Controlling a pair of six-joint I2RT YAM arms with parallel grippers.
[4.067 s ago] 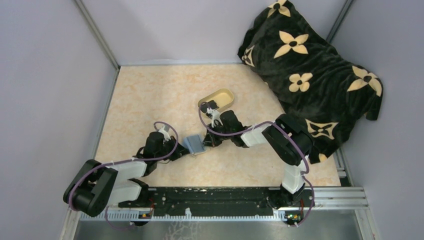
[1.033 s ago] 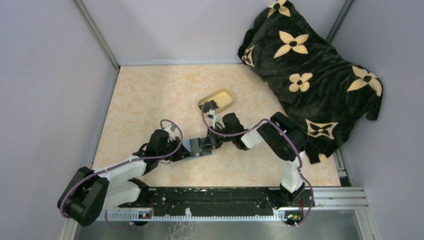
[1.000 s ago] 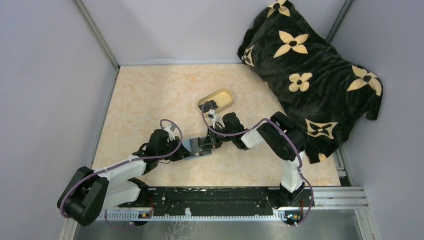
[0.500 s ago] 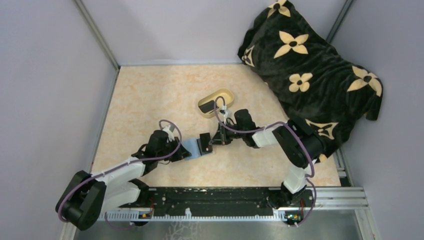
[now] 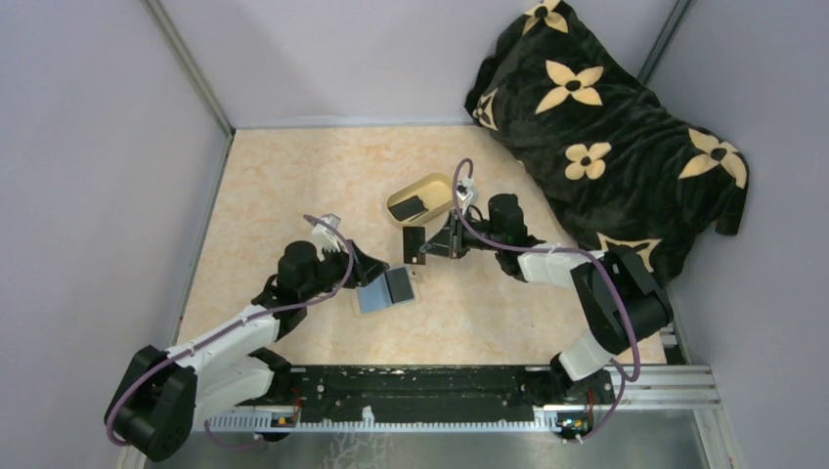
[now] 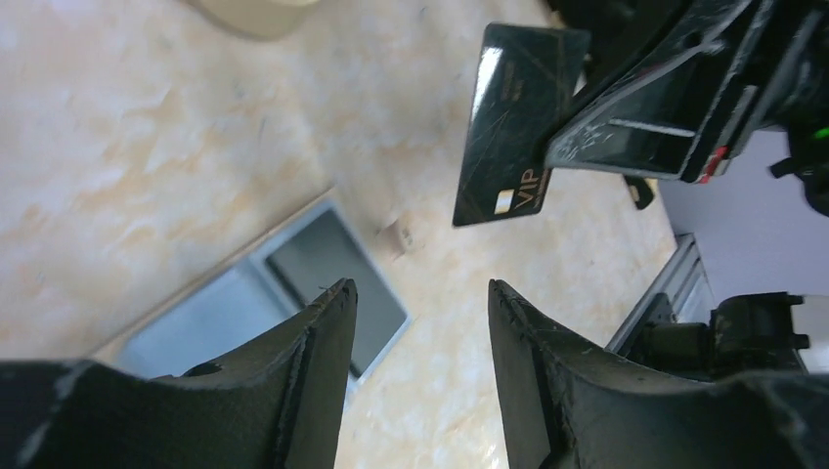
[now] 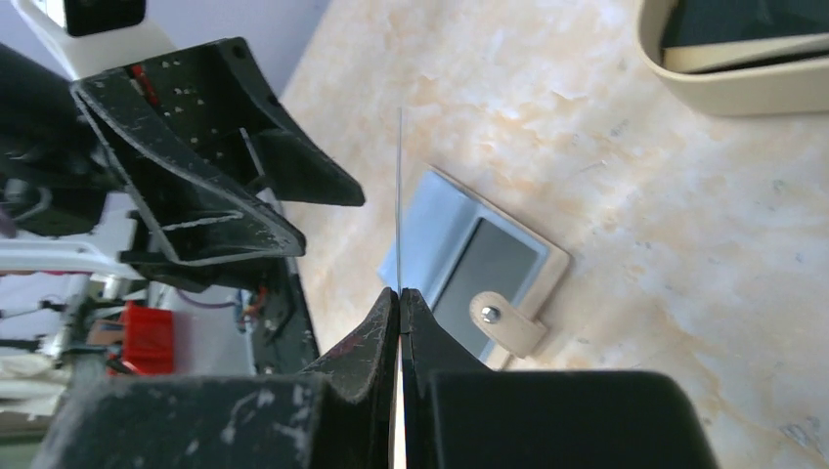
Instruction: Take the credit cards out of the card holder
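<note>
The card holder (image 5: 387, 289) lies open on the table, blue-grey faces up, its tan tab at the right; it also shows in the left wrist view (image 6: 283, 293) and the right wrist view (image 7: 479, 259). My right gripper (image 5: 427, 247) is shut on a black credit card (image 5: 413, 243) and holds it in the air between the holder and the dish. In the right wrist view the card (image 7: 399, 195) shows edge-on between the shut fingers. In the left wrist view the card (image 6: 513, 122) hangs above the table. Another black card (image 5: 413, 207) lies in the dish. My left gripper (image 5: 376, 266) is open and empty, just left of the holder.
An oval cream-yellow dish (image 5: 437, 186) stands behind the holder. A black blanket with cream flowers (image 5: 606, 137) is heaped at the back right. Grey walls close in the table at the left and back.
My right gripper has pulled a black card out of the holder and lifted it up toward the dish. My left gripper has let go of the holder and drawn back, open.
</note>
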